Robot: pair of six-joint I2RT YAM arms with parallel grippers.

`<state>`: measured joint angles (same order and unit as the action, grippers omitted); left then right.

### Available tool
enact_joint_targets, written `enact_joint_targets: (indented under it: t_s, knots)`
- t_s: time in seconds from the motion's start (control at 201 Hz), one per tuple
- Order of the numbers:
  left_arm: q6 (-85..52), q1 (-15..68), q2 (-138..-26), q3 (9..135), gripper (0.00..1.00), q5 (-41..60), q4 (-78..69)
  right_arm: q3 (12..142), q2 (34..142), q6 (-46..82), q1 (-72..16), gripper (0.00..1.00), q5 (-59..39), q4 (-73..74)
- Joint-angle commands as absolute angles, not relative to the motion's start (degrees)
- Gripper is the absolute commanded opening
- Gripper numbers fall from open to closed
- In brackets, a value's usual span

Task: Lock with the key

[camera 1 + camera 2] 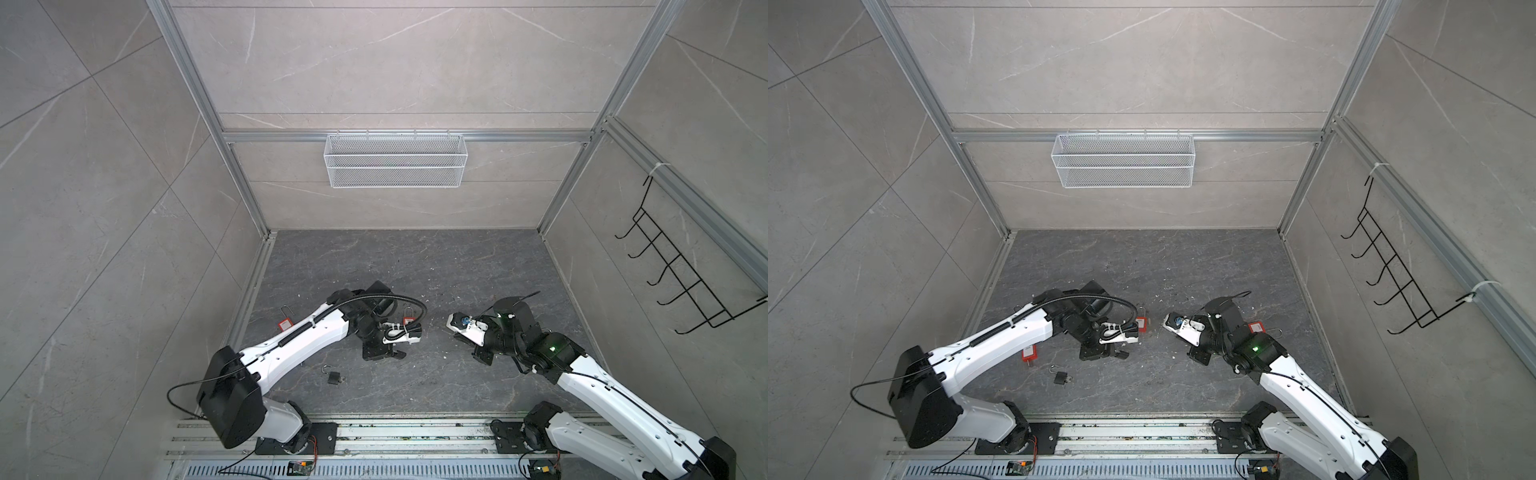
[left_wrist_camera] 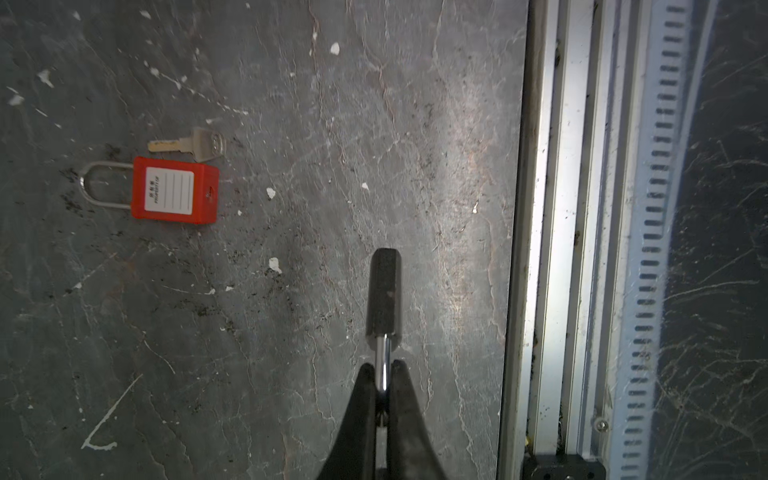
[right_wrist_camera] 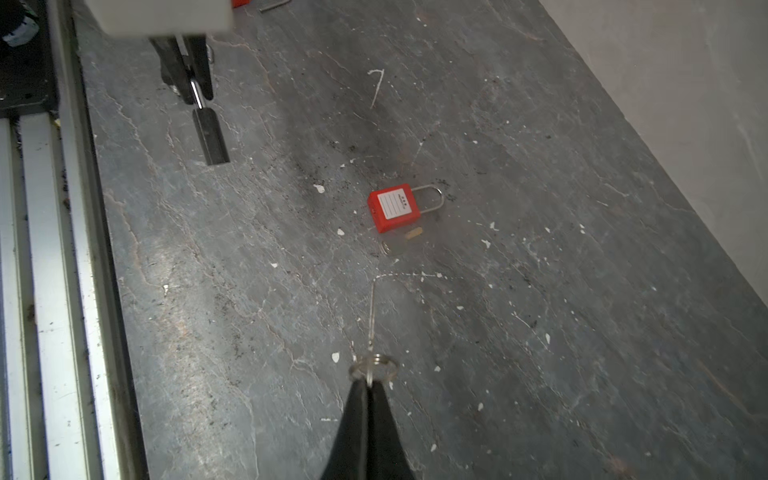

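With left gripper [image 2: 384, 371] clenched on padlock [image 2: 384, 295] shackle and right gripper [image 3: 369, 384] pinching key [image 3: 371, 316], square blade to padlock base before inserting.

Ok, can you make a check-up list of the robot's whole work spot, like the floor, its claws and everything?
Surface: dark stone floor, scuffed, white flecks.
Job's things: dark padlock and key on a ring, both held, apart.
Clutter: red padlock with loose key beside it; small black padlock, shackle open, on the floor.
Grippers: left gripper shut on the dark padlock's shackle; right gripper shut on the key.
Cables: black hose arcs over the left arm.
Surroundings: white mesh basket and black hook rack on the walls.
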<state>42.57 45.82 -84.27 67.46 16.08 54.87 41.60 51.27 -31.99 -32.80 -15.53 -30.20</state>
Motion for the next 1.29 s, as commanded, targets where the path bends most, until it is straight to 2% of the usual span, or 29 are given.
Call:
enact_joint_targets:
  t_s: [0.0,0.164,0.473,0.986,1.29]
  knots:
    - [44.61,46.75,-88.70,72.01,0.00,13.14,61.01,42.26,50.20,-30.41,-32.52,0.00,-11.95,-32.86]
    - [43.54,48.08,-96.72,78.07,0.00,10.08,66.58,41.42,49.58,-30.59,-32.27,0.00,-8.06,-34.98]
    - [41.24,52.02,-108.76,86.88,0.00,7.27,71.58,39.55,47.10,-30.35,-31.93,0.00,-7.51,-34.31]
    - [40.07,55.89,-120.52,96.95,0.00,2.52,77.11,36.65,44.30,-29.14,-31.55,0.00,-6.20,-31.85]
    - [38.97,56.19,-123.93,100.83,0.19,-0.26,76.97,36.45,44.16,-27.73,-30.59,0.00,-7.20,-31.18]
